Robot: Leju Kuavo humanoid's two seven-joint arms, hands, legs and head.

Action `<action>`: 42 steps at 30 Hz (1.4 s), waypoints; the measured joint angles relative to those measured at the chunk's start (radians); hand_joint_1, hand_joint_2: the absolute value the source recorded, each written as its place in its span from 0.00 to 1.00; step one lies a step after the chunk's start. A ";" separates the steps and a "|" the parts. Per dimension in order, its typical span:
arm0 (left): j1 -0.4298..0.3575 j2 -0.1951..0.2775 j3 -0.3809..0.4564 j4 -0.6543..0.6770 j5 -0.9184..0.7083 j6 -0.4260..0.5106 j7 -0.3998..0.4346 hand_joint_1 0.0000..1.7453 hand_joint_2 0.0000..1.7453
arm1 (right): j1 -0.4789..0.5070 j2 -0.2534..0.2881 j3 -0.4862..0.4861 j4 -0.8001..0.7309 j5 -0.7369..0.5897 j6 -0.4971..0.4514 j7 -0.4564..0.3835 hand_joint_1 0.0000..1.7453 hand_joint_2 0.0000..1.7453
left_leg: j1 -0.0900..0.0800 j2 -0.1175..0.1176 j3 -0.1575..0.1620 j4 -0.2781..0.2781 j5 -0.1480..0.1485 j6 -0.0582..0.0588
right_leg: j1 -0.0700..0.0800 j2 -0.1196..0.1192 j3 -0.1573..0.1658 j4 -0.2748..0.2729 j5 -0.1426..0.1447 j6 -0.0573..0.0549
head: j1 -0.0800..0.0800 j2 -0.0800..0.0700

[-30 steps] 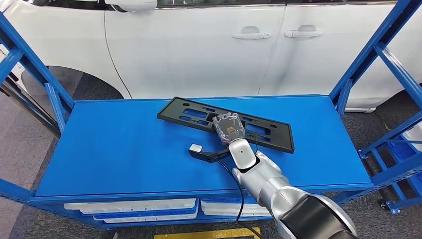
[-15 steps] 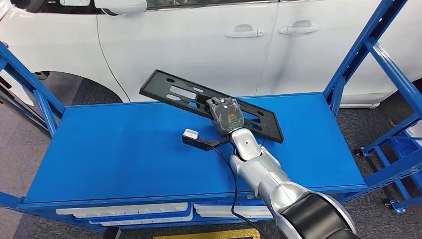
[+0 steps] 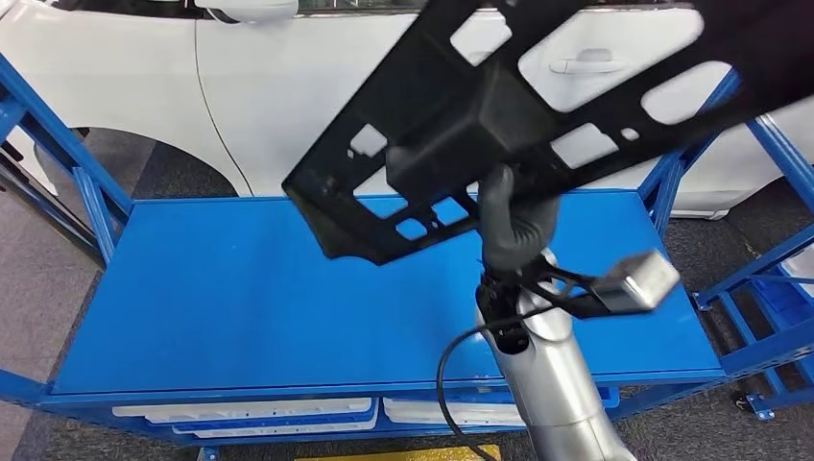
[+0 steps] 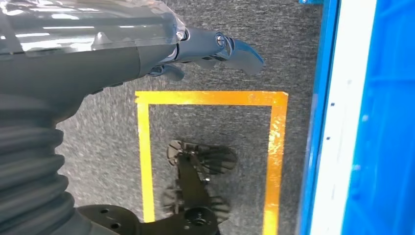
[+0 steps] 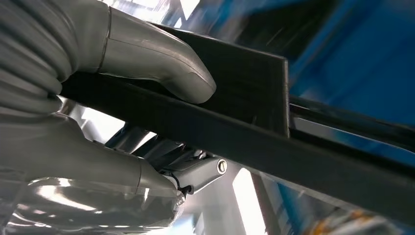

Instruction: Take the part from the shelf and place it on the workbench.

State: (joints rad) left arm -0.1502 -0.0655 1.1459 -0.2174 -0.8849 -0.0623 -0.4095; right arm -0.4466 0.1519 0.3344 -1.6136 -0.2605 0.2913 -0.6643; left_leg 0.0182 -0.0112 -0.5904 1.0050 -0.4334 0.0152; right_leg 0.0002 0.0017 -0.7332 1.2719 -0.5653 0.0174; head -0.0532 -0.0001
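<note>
Part [image 3: 538,106] now high (off shelf [image 3: 240,288]).

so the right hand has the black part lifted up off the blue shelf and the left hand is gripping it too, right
Not quite. The right hand does hold the black part lifted above the blue shelf, as the head view shows. The left hand is not gripping it: the left wrist view shows it hanging over the floor, its fingers holding nothing.

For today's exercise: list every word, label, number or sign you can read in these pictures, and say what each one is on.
None can be read. The black plastic part that the right hand holds carries no lettering. The white car shows no badge. The yellow floor marking is a plain outline, not text.
</note>
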 joint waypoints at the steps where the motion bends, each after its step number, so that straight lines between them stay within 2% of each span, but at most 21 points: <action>1: 0.002 0.000 0.005 0.000 0.005 0.000 0.000 0.00 1.00 | 0.037 -0.006 0.004 -0.053 -0.036 0.060 -0.001 1.00 1.00 | 0.000 0.001 0.001 0.001 -0.002 0.001 | -0.002 0.000 -0.020 0.035 -0.004 0.001 | 0.000 0.000; 2: 0.005 0.001 0.009 0.000 0.010 0.000 0.000 0.00 1.00 | 0.068 -0.011 0.011 -0.098 -0.064 0.108 -0.001 1.00 1.00 | 0.000 0.001 0.003 0.003 -0.003 0.000 | -0.004 0.000 -0.021 0.031 0.010 0.001 | 0.000 0.000; 3: 0.008 0.001 0.013 0.000 0.012 0.001 0.000 0.00 1.00 | 0.091 -0.014 0.018 -0.133 -0.080 0.141 -0.001 1.00 1.00 | 0.000 0.001 0.004 0.006 -0.005 -0.002 | -0.006 -0.001 -0.001 -0.014 0.041 0.000 | 0.000 0.000; 6: 0.014 0.002 0.020 0.000 0.013 0.008 0.005 0.00 1.00 | 0.130 -0.022 0.046 -0.205 -0.089 0.185 -0.001 1.00 1.00 | -0.003 0.000 0.003 0.017 -0.013 -0.011 | -0.005 0.000 0.094 -0.205 0.123 -0.009 | 0.000 0.000; 10: 0.025 0.004 0.026 0.000 0.013 0.014 0.016 0.00 1.00 | 0.158 -0.031 0.088 -0.247 -0.075 0.200 0.002 1.00 1.00 | -0.005 0.001 0.004 0.018 -0.016 -0.034 | -0.002 0.002 0.106 -0.242 0.137 -0.030 | 0.000 0.000; 12: 0.028 0.005 0.027 0.000 0.012 0.014 0.020 0.00 1.00 | 0.161 -0.034 0.103 -0.256 -0.072 0.198 0.004 1.00 1.00 | -0.003 0.003 -0.010 0.058 -0.056 -0.043 | -0.006 -0.001 0.104 -0.250 0.146 -0.043 | 0.000 0.000; 15: 0.031 0.005 0.027 0.000 0.005 0.014 0.028 0.00 1.00 | 0.165 -0.038 0.124 -0.266 -0.063 0.171 0.014 1.00 1.00 | -0.001 0.004 -0.067 0.230 -0.170 -0.050 | -0.004 -0.004 0.090 -0.252 0.159 -0.053 | 0.000 0.000; 16: 0.031 0.005 0.027 0.000 0.000 0.015 0.033 0.00 1.00 | 0.167 -0.042 0.131 -0.270 -0.057 0.157 0.018 1.00 1.00 | -0.001 0.004 -0.075 0.270 -0.189 -0.051 | -0.002 -0.004 0.084 -0.252 0.164 -0.053 | 0.000 0.000; 18: 0.032 0.005 0.027 0.000 -0.009 0.015 0.039 0.00 1.00 | 0.171 -0.049 0.143 -0.276 -0.047 0.134 0.025 1.00 1.00 | -0.002 0.004 -0.035 0.236 -0.171 -0.047 | 0.000 -0.004 0.071 -0.250 0.176 -0.053 | 0.000 0.000; 21: 0.026 0.006 0.026 0.000 -0.018 0.015 0.043 0.00 1.00 | 0.175 -0.059 0.154 -0.285 -0.032 0.102 0.020 1.00 1.00 | -0.008 0.005 0.092 0.034 -0.109 -0.030 | 0.003 -0.004 0.059 -0.249 0.194 -0.045 | 0.000 0.000; 23: 0.021 0.007 0.024 0.000 -0.024 0.018 0.049 0.00 1.00 | 0.175 -0.069 0.160 -0.290 -0.022 0.072 0.008 1.00 1.00 | -0.016 0.005 0.115 -0.013 -0.096 -0.019 | 0.001 -0.005 0.059 -0.252 0.206 -0.032 | 0.000 0.000; 26: 0.022 0.006 0.022 0.000 -0.029 0.022 0.056 0.00 1.00 | 0.176 -0.090 0.165 -0.296 -0.017 0.039 0.002 1.00 1.00 | -0.017 0.009 0.104 -0.018 -0.066 -0.004 | -0.004 -0.004 0.053 -0.252 0.210 -0.013 | 0.000 0.000; 28: 0.021 0.006 0.021 0.000 -0.028 0.022 0.057 0.00 1.00 | 0.179 -0.107 0.167 -0.302 -0.017 0.025 0.001 1.00 1.00 | -0.012 0.014 0.087 -0.025 -0.041 0.006 | -0.006 -0.002 0.027 -0.185 0.137 -0.003 | 0.000 0.000; 30: 0.022 0.006 0.021 0.000 -0.026 0.022 0.057 0.00 1.00 | 0.184 -0.123 0.169 -0.307 -0.016 0.016 0.000 1.00 1.00 | -0.012 0.016 0.062 -0.023 -0.022 0.011 | -0.009 -0.001 -0.010 -0.052 0.038 0.005 | 0.000 0.000; 31: 0.024 0.005 0.021 0.000 -0.025 0.022 0.057 0.00 1.00 | 0.188 -0.129 0.170 -0.308 -0.015 0.013 0.000 1.00 1.00 | -0.012 0.017 0.049 -0.021 -0.014 0.010 | -0.011 -0.001 -0.020 0.005 0.013 0.009 | 0.000 0.000; 32: 0.027 0.005 0.021 0.000 -0.023 0.022 0.057 0.00 1.00 | 0.191 -0.133 0.172 -0.309 -0.013 0.009 -0.001 1.00 1.00 | -0.012 0.017 0.035 -0.017 -0.006 0.009 | -0.013 -0.002 -0.013 0.031 0.010 0.012 | 0.000 0.000; 34: 0.031 0.004 0.021 0.000 -0.018 0.021 0.056 0.00 1.00 | 0.197 -0.139 0.173 -0.314 -0.006 0.005 -0.001 1.00 1.00 | -0.010 0.017 0.009 -0.007 0.005 0.003 | -0.017 -0.002 0.055 -0.027 0.043 0.015 | 0.000 0.000; 36: 0.033 0.003 0.021 0.000 -0.014 0.018 0.054 0.00 1.00 | 0.202 -0.142 0.174 -0.325 0.006 0.008 -0.001 1.00 1.00 | -0.010 0.017 -0.010 0.007 0.011 -0.004 | -0.018 -0.001 0.157 -0.164 0.061 0.010 | 0.000 0.000; 37: 0.034 0.003 0.021 0.000 -0.012 0.017 0.052 0.00 1.00 | 0.206 -0.143 0.174 -0.332 0.010 0.012 -0.001 1.00 1.00 | -0.011 0.016 -0.016 0.012 0.015 -0.009 | -0.016 0.000 0.189 -0.212 0.061 0.005 | 0.000 0.000; 40: 0.038 0.002 0.021 0.000 -0.011 0.012 0.049 0.00 1.00 | 0.223 -0.144 0.171 -0.349 0.019 0.022 -0.001 1.00 1.00 | -0.011 0.015 -0.024 0.016 0.028 -0.029 | -0.011 0.001 0.200 -0.247 0.065 -0.017 | 0.000 0.000; 42: 0.041 0.001 0.021 0.000 -0.014 0.009 0.049 0.00 1.00 | 0.236 -0.144 0.165 -0.355 0.022 0.024 -0.001 1.00 1.00 | -0.007 0.014 -0.036 0.039 0.001 -0.039 | -0.012 -0.002 0.190 -0.255 0.081 -0.034 | 0.000 0.000</action>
State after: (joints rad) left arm -0.1092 -0.0641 1.1666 -0.2174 -0.8989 -0.0531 -0.3603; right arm -0.2106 0.0076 0.4997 -1.9688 -0.2382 0.3156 -0.6653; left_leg 0.0109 0.0025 -0.6261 1.0437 -0.4326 -0.0233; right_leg -0.0122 -0.0008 -0.5437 1.0170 -0.4846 -0.0166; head -0.0533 0.0000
